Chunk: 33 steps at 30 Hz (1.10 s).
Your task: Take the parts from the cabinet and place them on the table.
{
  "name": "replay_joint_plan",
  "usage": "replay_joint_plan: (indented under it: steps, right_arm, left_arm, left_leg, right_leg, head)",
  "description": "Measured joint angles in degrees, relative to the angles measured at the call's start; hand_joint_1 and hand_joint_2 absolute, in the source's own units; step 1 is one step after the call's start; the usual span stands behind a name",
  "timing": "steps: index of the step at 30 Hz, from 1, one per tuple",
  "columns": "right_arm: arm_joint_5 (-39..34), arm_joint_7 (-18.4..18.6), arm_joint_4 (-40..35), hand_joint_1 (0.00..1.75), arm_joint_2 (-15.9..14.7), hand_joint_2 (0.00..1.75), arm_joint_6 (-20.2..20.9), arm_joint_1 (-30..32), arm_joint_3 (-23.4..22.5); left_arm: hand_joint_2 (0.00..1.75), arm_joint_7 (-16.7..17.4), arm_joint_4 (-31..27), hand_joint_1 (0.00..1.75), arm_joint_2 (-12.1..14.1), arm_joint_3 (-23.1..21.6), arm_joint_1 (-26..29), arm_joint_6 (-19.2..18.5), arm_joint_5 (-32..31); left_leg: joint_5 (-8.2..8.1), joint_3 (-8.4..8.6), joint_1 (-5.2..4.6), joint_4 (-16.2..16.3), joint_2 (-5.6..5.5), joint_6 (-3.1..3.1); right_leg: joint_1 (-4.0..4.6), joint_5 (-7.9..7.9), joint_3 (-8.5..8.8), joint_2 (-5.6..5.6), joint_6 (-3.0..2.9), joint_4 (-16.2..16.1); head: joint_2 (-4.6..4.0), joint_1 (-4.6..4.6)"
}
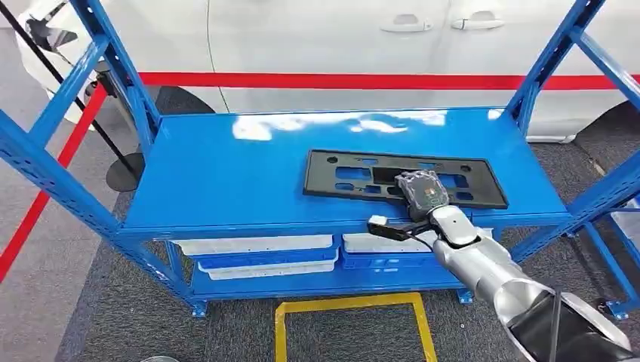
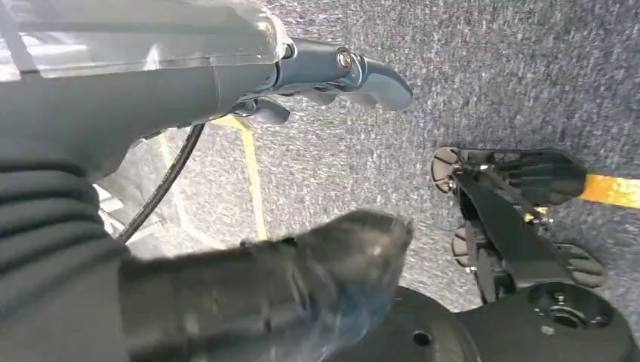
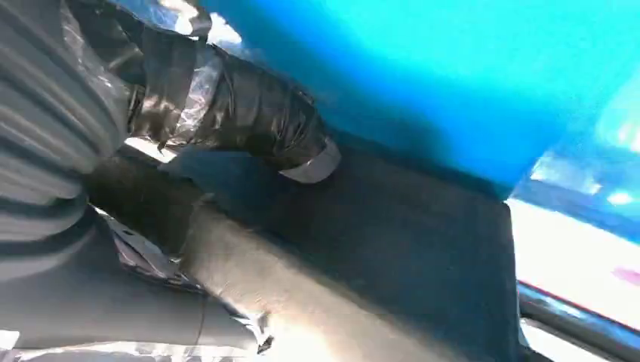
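Black part [image 1: 392, 178] lies flat on blue shelf [image 1: 226, 173], under right hand [image 1: 423, 190].

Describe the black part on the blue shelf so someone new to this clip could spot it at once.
Find the blue metal rack in front of the white car. On its top shelf, toward the right, lies a flat black plastic panel with rectangular cutouts. The right hand rests on it.

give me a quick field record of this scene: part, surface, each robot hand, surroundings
part: flat black plastic panel with cut-outs, lying on the top shelf
surface: blue metal shelf
right robot hand: resting on the panel's near edge; grip unclear
left robot hand: hanging over grey carpet, holding nothing
lower shelf: blue bins
behind: white car
floor: yellow tape square
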Motion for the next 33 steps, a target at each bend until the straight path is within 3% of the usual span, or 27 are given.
replay_joint_plan:
  steps: [1, 3, 4, 9, 13, 21, 27, 29, 30, 31, 33]
  right_arm:
    - [-0.1, -0.7, -0.6, 1.75, -0.2, 1.75, 0.1, 0.3, -0.2]
    - [-3.2, -5.4, -6.4, 1.75, -2.8, 1.75, -0.2, 3.1, -1.1]
    - [-4.2, -6.1, -8.6, 1.75, -3.6, 1.75, -0.5, 4.1, -1.5]
    - [-6.5, -6.1, -19.0, 1.75, -6.5, 1.75, 0.2, 7.6, -4.4]
    - [-8.0, -7.1, -24.9, 1.75, -8.1, 1.75, -2.0, 10.0, -6.0]
    - [-14.7, -6.3, -43.9, 1.75, -12.8, 1.75, 6.2, 12.0, -10.9]
    - [-14.9, -6.3, -48.5, 1.75, -13.7, 1.75, 7.2, 12.2, -12.0]
    - [-14.9, -6.3, -49.1, 1.75, -14.1, 1.75, 7.4, 12.2, -12.0]
    - [-14.9, -6.3, -49.3, 1.75, -14.4, 1.75, 7.4, 12.3, -12.0]
    - [-14.9, -6.3, -49.3, 1.75, -14.6, 1.75, 7.4, 12.0, -12.1]
    - [-14.8, -6.3, -49.3, 1.75, -14.6, 1.75, 7.4, 11.9, -12.2]
  left_arm:
    - [1.75, -0.1, 0.0, 0.00, 0.0, 0.2, 0.0, 0.0, 0.1]
    - [1.75, -0.2, 0.0, 0.00, 0.0, 0.8, 0.2, -0.4, 1.0]
    - [1.75, -0.2, 0.0, 0.00, 0.0, 0.8, 0.2, -0.1, 1.0]
    - [1.75, -0.2, 0.0, 0.00, 0.0, 0.8, 0.3, 0.5, 1.0]
    - [1.75, -0.5, 0.0, 0.00, 0.0, 1.2, 0.4, -0.1, 1.6]
    - [1.75, 0.8, 0.0, 0.00, 0.0, 1.8, 0.4, 0.7, 1.5]
    - [1.75, 0.8, 0.0, 0.00, 0.0, 1.8, 0.4, 0.7, 1.0]
    - [1.75, 0.8, 0.0, 0.00, 0.0, 1.8, 0.3, 0.6, 0.9]
    - [1.75, 0.8, 0.0, 0.00, 0.0, 1.8, 0.2, 0.6, 0.9]
    - [1.75, 0.8, 0.0, 0.00, 0.0, 1.8, 0.1, 0.6, 0.9]
    - [1.75, 0.8, 0.0, 0.00, 0.0, 1.8, 0.2, 0.6, 0.8]
  left_leg:
    - [-0.01, 0.00, -0.03, 0.0, 0.00, 0.01]
    - [-0.05, -0.05, -0.07, 0.0, -0.02, 0.06]
    - [-0.06, -0.07, -0.09, 0.0, -0.03, 0.05]
    - [-0.09, -0.09, -0.10, 0.0, 0.00, 0.07]
    - [-0.09, -0.16, -0.10, 0.0, -0.03, 0.07]
    - [-0.16, -0.28, -0.39, 0.2, -0.02, 0.19]
    - [-0.33, -0.55, -0.61, 0.6, -0.01, 0.73]
    - [0.86, -0.30, -0.17, -0.5, 0.25, 1.51]
    - [1.40, 0.00, 0.03, -1.0, 0.77, 1.69]
    - [1.56, -0.12, 0.08, -1.2, 0.92, 1.94]
    - [1.62, -0.40, 0.14, -1.1, 1.54, 2.06]
  right_leg:
    - [-0.01, 0.00, 0.02, 0.00, 0.00, 0.0]
    - [-0.06, 0.01, 0.04, -0.01, 0.02, 0.0]
    - [-0.09, 0.01, 0.02, -0.01, 0.02, 0.0]
    - [-0.29, -0.03, -0.06, 0.01, 0.07, 0.0]
    - [-0.31, -0.03, -0.08, -0.03, 0.07, 0.0]
    - [-0.46, 0.01, -0.19, -0.03, 0.14, -0.1]
    - [-0.66, 0.17, -0.18, -0.02, 0.69, -0.1]
    - [-0.27, 0.63, -0.13, 0.36, 1.38, -0.3]
    - [-0.71, -0.49, -0.50, 0.33, 1.43, 0.4]
    - [-0.73, -2.56, -1.59, 0.27, 1.57, 2.7]
    - [-1.16, -7.00, -5.36, 0.28, 2.12, 11.6]
  head:
    - [0.00, 0.00]
    - [0.00, 0.00]
    - [0.00, 0.00]
    - [0.00, 0.00]
    - [0.00, 0.00]
    - [0.00, 0.00]
    - [0.00, 0.00]
    - [0.00, 0.00]
    - [0.00, 0.00]
    - [-0.02, 0.07]
    - [-0.02, 0.02]
